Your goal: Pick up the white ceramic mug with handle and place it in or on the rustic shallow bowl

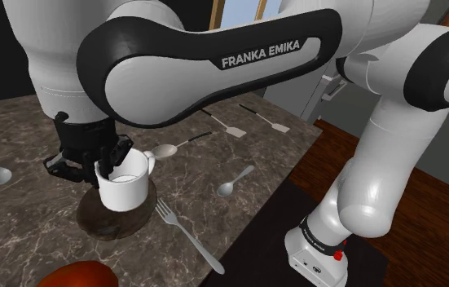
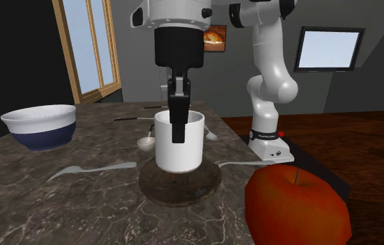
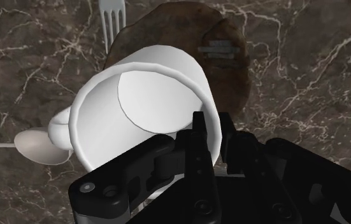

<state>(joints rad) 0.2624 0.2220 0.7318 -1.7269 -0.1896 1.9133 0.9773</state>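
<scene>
White arm (image 1: 381,175), dark joints — black end effector (image 2: 178,130).

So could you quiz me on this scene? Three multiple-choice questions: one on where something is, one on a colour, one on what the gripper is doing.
1. Where is the mug?
A. on the floor
B. in the blue bowl
C. over the brown bowl

2. What colour is the apple?
A. red
B. green
C. yellow

3. What is the gripper doing?
A. hanging open, away from the mug
B. shut on the mug's wall
C. holding a fork

Answers:
1. C: the mug stands upright over the brown bowl's middle.
2. A: the apple is plainly red.
3. B: one finger is inside the wall and one outside, clasping it.
</scene>
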